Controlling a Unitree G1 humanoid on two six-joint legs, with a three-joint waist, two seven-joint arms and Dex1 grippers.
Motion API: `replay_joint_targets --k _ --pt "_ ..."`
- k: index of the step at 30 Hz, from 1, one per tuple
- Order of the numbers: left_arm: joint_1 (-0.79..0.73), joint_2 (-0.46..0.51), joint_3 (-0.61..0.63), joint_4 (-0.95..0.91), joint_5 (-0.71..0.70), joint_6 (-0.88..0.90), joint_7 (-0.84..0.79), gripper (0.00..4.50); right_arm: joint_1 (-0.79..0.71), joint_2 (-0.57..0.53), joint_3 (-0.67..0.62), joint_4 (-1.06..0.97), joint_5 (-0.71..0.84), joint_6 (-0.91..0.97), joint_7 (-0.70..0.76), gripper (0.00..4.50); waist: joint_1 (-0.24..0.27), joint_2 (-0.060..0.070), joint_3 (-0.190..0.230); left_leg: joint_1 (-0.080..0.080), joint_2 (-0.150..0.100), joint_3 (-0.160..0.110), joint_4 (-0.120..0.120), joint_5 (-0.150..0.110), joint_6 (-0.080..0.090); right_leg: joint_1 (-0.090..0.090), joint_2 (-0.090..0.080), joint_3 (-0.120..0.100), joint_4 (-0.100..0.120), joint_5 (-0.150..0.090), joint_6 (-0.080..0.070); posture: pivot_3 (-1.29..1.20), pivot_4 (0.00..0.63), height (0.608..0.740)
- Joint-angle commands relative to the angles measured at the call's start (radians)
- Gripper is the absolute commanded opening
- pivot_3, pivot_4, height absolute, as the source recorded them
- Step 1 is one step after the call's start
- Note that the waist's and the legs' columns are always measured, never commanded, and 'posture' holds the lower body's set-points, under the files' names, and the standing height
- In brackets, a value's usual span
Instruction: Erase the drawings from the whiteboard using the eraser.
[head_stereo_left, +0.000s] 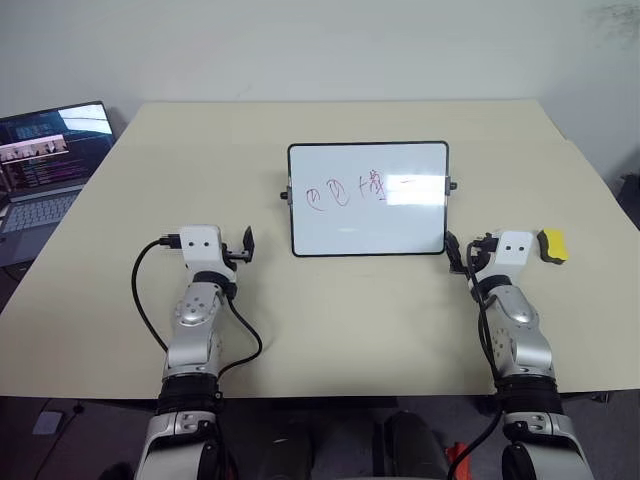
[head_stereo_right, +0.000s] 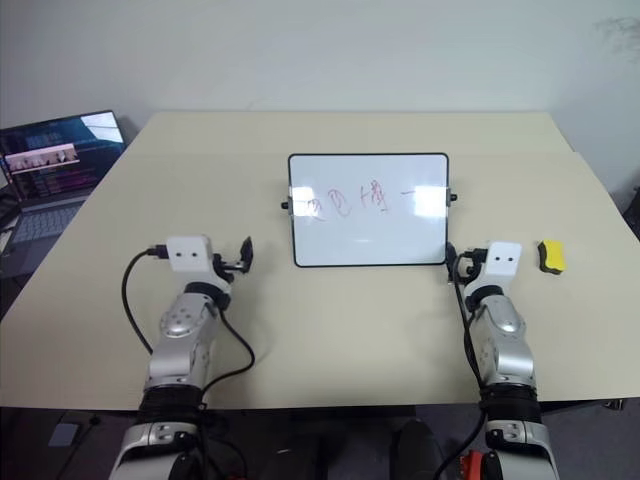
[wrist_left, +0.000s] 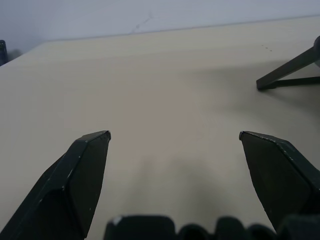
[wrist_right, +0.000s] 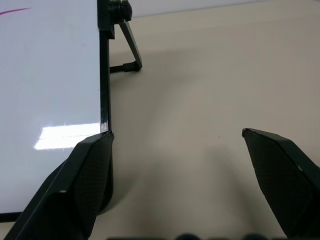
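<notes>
Eraser (head_stereo_left: 553, 245) lies on the counter (head_stereo_left: 330, 320) at the right, just right of the right gripper (head_stereo_left: 452, 254) — untouched. Whiteboard (head_stereo_left: 368, 225) stands propped mid-counter, red drawings (head_stereo_left: 358, 190) across its upper half. Both grippers released and empty, left gripper (head_stereo_left: 247, 245) near-left of the board. Next: swing right gripper rightward, grasp the yellow block by its sides, dark face toward the board. Beige counter, laptop (head_stereo_left: 45, 160) far left, plain wall behind.

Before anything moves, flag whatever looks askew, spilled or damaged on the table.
Nothing stands out. The whiteboard stands square on its stand, its red drawings intact. The eraser lies on the table to its right, apart from the open right gripper. No spill or damage shows.
</notes>
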Motion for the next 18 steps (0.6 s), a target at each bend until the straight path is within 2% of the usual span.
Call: replay_joint_targets --k 1,11,18 --pt "-0.013 0.001 -0.003 -0.024 -0.009 -0.012 -0.013 4.5 -0.013 -0.012 -0.006 -0.026 0.001 -0.012 -0.001 4.48 -0.001 0.0 0.0 0.0 0.0 0.0 0.0 0.0 0.0 0.0 0.0 0.0 0.0 0.0 0.0 0.0 0.15 0.74" --pt "-0.009 -0.015 0.02 -0.034 -0.074 -0.011 -0.062 4.5 -0.031 -0.021 -0.018 -0.06 0.041 0.024 0.013 4.48 -0.001 0.0 0.0 0.0 0.0 0.0 0.0 0.0 0.0 0.0 0.0 0.0 0.0 0.0 0.0 0.0 0.15 0.74" --pt "-0.012 0.001 -0.003 -0.032 -0.05 -0.013 -0.069 4.5 -0.043 -0.04 -0.021 -0.065 0.048 0.049 0.019 4.48 0.0 0.0 0.0 0.0 0.0 0.0 0.0 0.0 0.0 0.0 0.0 0.0 0.0 0.0 0.0 0.0 0.15 0.74"
